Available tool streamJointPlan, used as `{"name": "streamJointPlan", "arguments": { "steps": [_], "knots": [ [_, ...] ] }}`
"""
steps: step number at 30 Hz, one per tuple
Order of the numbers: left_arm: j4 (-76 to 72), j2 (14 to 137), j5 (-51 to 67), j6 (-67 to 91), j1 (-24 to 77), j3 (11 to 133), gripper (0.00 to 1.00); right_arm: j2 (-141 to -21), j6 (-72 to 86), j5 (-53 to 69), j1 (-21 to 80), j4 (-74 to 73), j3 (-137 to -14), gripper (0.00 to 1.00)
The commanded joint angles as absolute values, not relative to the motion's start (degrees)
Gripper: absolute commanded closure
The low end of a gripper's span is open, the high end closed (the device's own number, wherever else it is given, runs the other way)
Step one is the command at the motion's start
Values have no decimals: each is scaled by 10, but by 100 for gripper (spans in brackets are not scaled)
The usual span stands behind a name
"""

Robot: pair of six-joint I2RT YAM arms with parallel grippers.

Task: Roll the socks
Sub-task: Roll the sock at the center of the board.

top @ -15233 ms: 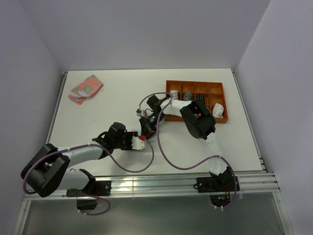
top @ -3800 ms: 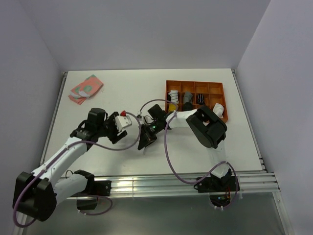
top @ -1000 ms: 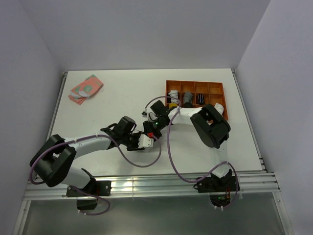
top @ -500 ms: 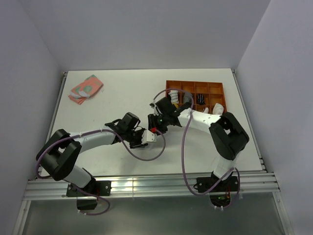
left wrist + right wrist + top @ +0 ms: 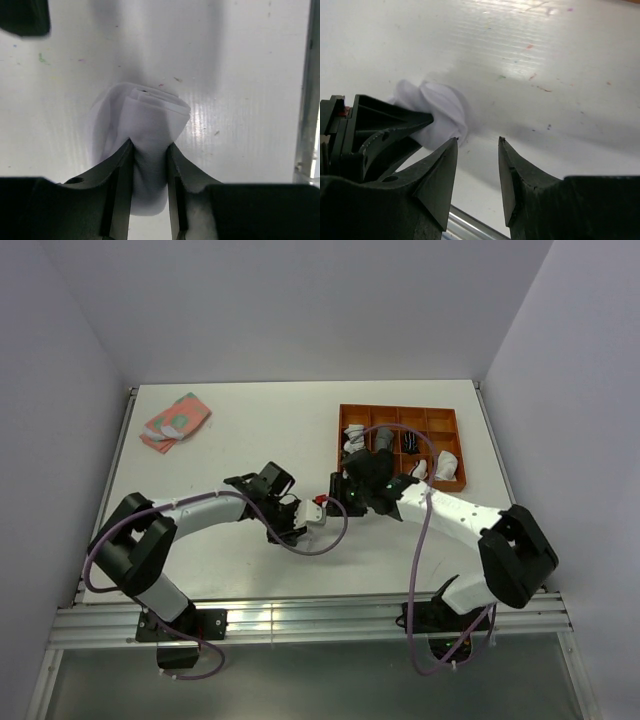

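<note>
Tabletop (image 5: 230,430) in plain white takes up most of the overhead view, closed in by pale walls on the left, far and right sides. Two white-and-black arms reach in from the near edge. The left arm (image 5: 200,508) sweeps rightward and the right arm (image 5: 455,512) sweeps leftward, so their wrists meet a little right of the middle.

An orange tray (image 5: 400,408) sits at the far right, split into small compartments. A black sock (image 5: 410,442) lies in one of its far compartments, and a white bundle (image 5: 447,462) lies in the near right corner. A purple cable loops over part of the tray.

A pink sock (image 5: 175,421) with teal patches lies flat in the far left corner, well apart from both arms.

A white sock (image 5: 150,117) rests on the tabletop between the two wrists, bunched and folded over on itself, with layered edges showing at its far end. The left fingers (image 5: 125,165) pinch its near end, one on each side, and the fabric narrows where they press.

The right fingers (image 5: 440,170) stand spread with nothing between them. They sit low over bare tabletop just beside the white sock. I cannot tell whether a tip touches the fabric.
</note>
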State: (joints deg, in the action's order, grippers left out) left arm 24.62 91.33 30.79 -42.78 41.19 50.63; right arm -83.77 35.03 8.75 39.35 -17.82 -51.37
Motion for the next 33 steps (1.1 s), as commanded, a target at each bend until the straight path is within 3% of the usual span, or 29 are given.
{"name": "streamJointPlan", "arguments": {
  "steps": [1, 12, 23, 26, 30, 33],
  "knots": [
    [379, 943, 337, -410, 417, 518, 92, -782, 383, 13, 392, -172, -481, 54],
    [491, 1023, 370, -418, 398, 611, 93, -687, 392, -68, 365, -194, -417, 52],
    [567, 1113, 391, -414, 378, 688, 93, -551, 375, -38, 372, -121, -331, 54],
    [576, 1132, 391, -410, 374, 702, 93, -540, 353, -51, 402, -108, -334, 54],
    [591, 1160, 398, -407, 368, 722, 93, -573, 330, -171, 544, -125, -375, 54],
    [607, 1186, 403, -410, 365, 737, 93, -601, 294, -192, 595, -106, -390, 54]
  ]
}}
